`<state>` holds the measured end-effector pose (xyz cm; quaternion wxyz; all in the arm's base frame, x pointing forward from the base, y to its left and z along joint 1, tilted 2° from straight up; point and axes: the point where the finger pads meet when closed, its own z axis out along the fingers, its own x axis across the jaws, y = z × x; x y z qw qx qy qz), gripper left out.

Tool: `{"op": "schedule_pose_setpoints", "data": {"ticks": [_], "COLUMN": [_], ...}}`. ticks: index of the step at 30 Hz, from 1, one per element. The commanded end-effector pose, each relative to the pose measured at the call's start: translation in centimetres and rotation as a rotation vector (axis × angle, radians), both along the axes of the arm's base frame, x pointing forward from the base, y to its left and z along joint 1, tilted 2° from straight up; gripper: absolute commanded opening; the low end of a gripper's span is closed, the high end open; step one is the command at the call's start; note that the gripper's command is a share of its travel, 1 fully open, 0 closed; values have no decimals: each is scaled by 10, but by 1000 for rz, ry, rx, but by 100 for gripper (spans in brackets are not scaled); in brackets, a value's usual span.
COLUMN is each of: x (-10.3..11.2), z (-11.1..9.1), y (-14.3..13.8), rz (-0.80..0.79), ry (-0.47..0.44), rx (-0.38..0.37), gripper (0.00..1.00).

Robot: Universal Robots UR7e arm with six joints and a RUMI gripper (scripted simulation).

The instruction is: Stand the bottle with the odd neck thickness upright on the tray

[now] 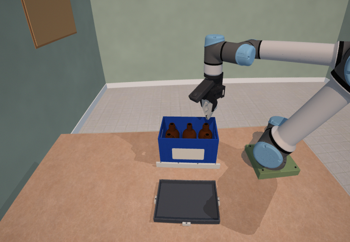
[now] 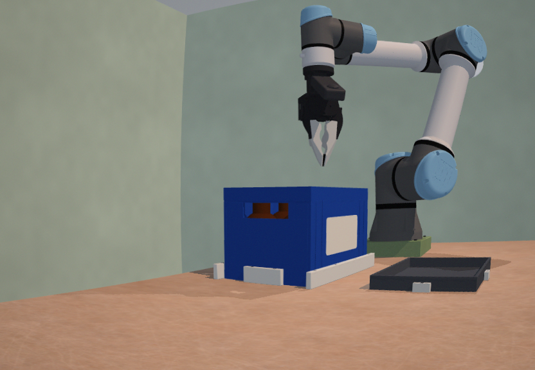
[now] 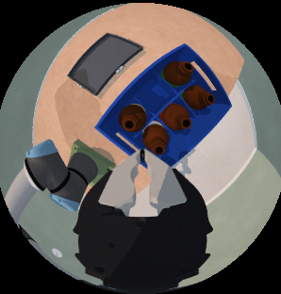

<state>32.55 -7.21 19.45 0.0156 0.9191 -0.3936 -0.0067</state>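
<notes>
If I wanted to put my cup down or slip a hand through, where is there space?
The tray bears nothing inside its rim. There is also bare tabletop left of the tray in the top view. It's crowded inside the blue crate, under the gripper.

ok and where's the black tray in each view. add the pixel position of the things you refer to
top: bottom centre, in front of the blue crate
exterior: lower right, beyond the crate's labelled side
wrist: upper left, tilted, beside the crate
shared landmark: the blue crate (image 1: 188, 143) (image 2: 267, 240) (image 3: 158, 89), near the tray (image 1: 186, 199) (image 2: 393, 282) (image 3: 106, 63) every time
</notes>
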Motion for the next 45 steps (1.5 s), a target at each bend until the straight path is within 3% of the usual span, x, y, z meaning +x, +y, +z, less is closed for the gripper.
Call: {"op": "schedule_pose_setpoints", "data": {"ticks": [1, 9, 10, 45], "x": [-2, -2, -2, -2], "z": [0, 0, 0, 0], "y": [33, 34, 34, 34], "rz": [-2, -2, -2, -2], "ry": [1, 1, 1, 1], "rx": [-5, -5, -5, -5], "gripper": [0, 0, 38, 38]}}
